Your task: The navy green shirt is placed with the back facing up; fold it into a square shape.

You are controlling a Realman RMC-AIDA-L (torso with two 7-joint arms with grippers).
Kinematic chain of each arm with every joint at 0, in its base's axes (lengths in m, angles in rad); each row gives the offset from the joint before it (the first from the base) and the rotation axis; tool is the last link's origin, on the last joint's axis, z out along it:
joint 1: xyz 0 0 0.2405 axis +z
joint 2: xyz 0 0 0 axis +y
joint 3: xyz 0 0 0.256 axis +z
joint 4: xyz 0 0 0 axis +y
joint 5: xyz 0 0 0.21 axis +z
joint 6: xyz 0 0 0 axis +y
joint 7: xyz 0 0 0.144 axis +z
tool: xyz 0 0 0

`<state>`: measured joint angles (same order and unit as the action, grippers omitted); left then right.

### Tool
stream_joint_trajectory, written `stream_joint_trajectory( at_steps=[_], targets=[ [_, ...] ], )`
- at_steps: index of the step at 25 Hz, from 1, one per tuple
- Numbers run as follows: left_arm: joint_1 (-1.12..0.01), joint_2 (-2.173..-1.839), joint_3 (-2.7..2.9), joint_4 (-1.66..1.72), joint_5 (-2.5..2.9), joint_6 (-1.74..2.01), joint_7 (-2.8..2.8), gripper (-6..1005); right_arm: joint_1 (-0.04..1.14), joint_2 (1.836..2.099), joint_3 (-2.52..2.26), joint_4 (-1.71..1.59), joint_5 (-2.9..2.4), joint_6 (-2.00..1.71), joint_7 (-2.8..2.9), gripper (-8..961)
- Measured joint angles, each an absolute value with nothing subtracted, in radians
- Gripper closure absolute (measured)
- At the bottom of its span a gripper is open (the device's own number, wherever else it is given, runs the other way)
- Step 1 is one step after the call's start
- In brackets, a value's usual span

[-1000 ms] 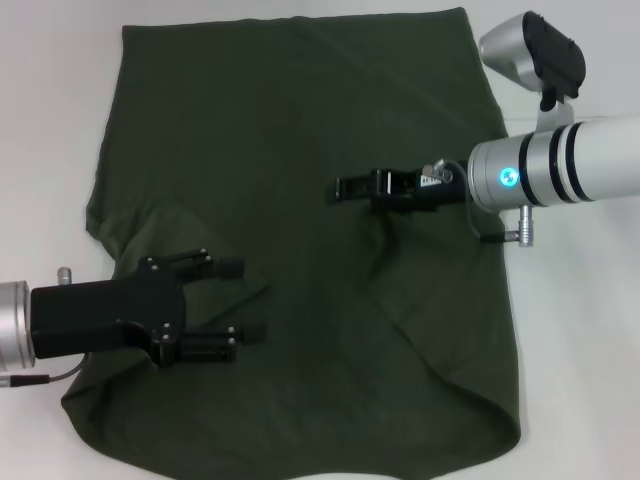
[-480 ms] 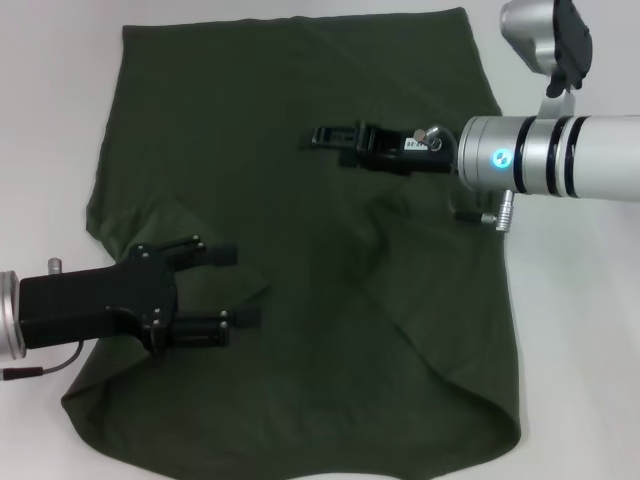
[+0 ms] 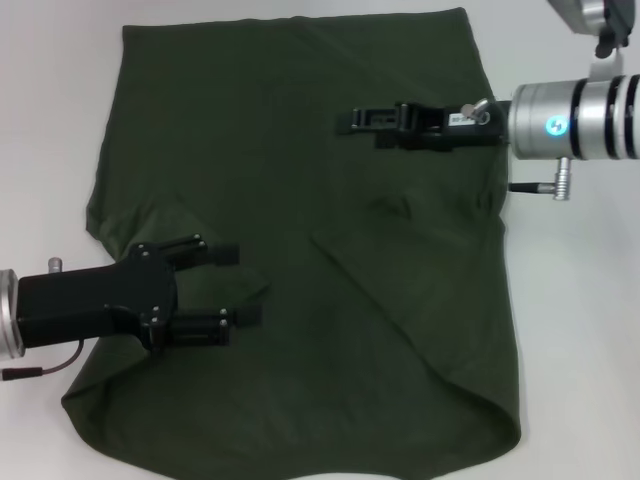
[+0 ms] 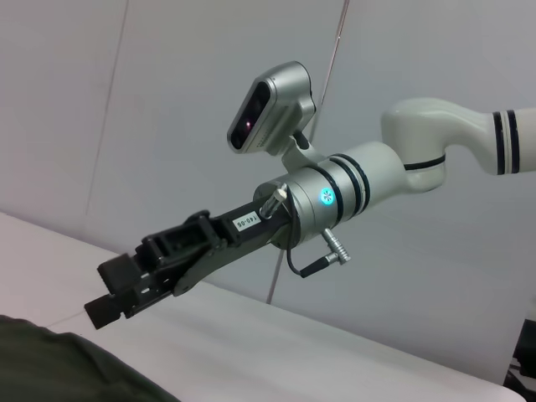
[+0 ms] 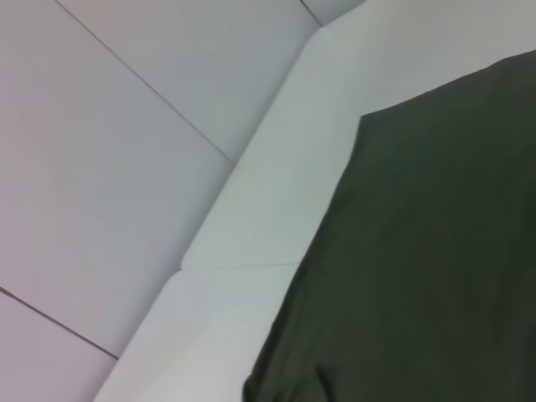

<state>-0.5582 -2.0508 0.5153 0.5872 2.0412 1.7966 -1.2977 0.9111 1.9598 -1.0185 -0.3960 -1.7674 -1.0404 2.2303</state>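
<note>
While the dark olive-green cotton shirt (image 3: 300,250) lies flat on the white desk (image 3: 50,120), the left hand (image 3: 240,285) gapes empty at 8 o'clock; the right hand (image 3: 350,122), at 1 o'clock, is open and empty.

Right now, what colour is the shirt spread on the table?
Plain dark olive green shirt, seen best in the head view.

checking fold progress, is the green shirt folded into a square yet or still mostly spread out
Mostly spread. The navy green shirt lies wide on the white table, with only creases and a small flap turned over near the open left end effector.
</note>
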Motion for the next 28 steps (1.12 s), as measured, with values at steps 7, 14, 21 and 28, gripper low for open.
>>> stream_joint_trajectory(
  at_steps=[7, 14, 21, 28],
  targets=[
    [-0.558, -2.05, 0.502, 0.585, 2.035, 1.796, -1.312, 119, 0.87, 1.968, -0.995, -0.425, -1.765, -1.02, 2.167, 68],
    [-0.56, -2.046, 0.465, 0.588, 2.035, 1.797, -1.35, 119, 0.855, 1.976, -0.932, -0.427, -1.758, -1.029, 2.051, 68],
    [-0.554, -2.039, 0.426, 0.589, 2.033, 1.788, -1.381, 120, 0.832, 2.001, -0.825, -0.437, -1.755, -1.032, 1.835, 68],
    [-0.55, -2.036, 0.404, 0.587, 2.036, 1.745, -1.386, 118, 0.814, 2.02, -0.776, -0.439, -1.737, -1.048, 1.619, 68]
  ],
)
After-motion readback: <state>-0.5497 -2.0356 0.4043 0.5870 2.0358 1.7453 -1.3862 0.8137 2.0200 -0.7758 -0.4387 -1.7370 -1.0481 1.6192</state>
